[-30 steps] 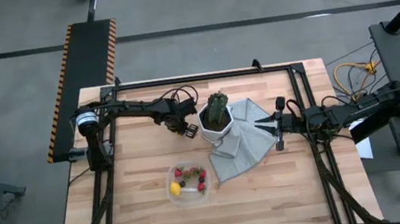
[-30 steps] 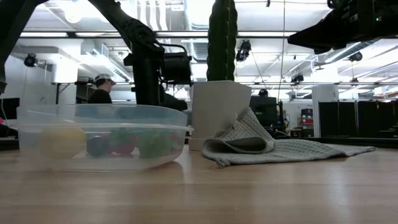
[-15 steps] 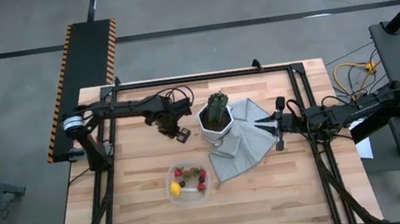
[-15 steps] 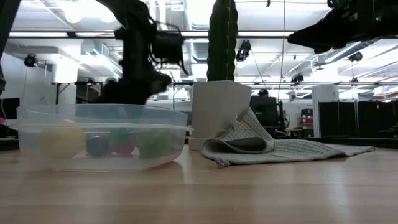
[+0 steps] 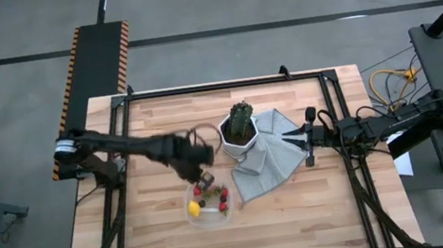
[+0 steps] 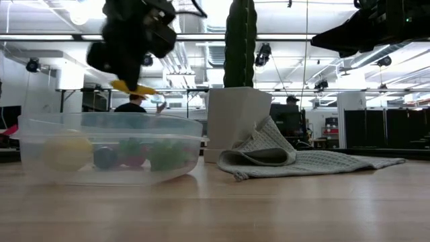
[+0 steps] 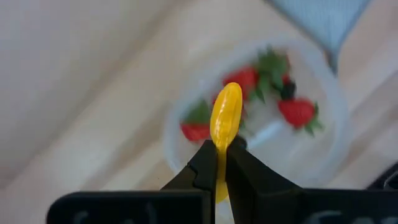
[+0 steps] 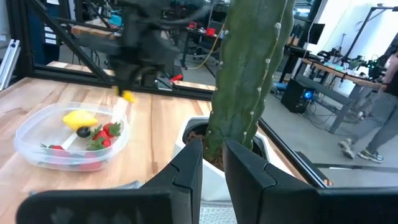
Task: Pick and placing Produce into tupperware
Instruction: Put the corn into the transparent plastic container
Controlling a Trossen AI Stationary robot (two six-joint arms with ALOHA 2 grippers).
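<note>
The clear tupperware [image 5: 232, 210] stands near the table's front middle. In it lie a yellow lemon [image 5: 193, 210], red strawberries [image 5: 223, 195] and a dark berry [image 8: 83, 131]. My left gripper [image 5: 204, 179] hangs above the tupperware's far rim, shut on a thin yellow piece of produce [image 7: 226, 112]. The same piece [image 6: 134, 87] shows above the tupperware [image 6: 107, 144] in the low view. My right gripper [image 5: 293, 139] waits level at the table's right, over the grey towel. Its fingers stand slightly apart with nothing between them, pointing at the cactus. My left gripper pinches the yellow piece between its two fingers [image 7: 202, 163], which meet its flat sides [image 7: 224, 134]. The piece stands edge-on and juts out beyond the fingertips. The fingers point steeply down from above. The piece is lifted clear, over the tupperware.
A green cactus in a white faceted pot [image 5: 241, 130] stands just behind the tupperware. A crumpled grey towel [image 5: 273, 162] lies to its right, under the right gripper. Bare wooden table [image 5: 154, 124] lies left and near. People show in the room beyond.
My left gripper has swung from beside the cactus pot toward the table's near edge. It has risen and now hangs over the tupperware's far rim, still shut, with the yellow piece in it.
</note>
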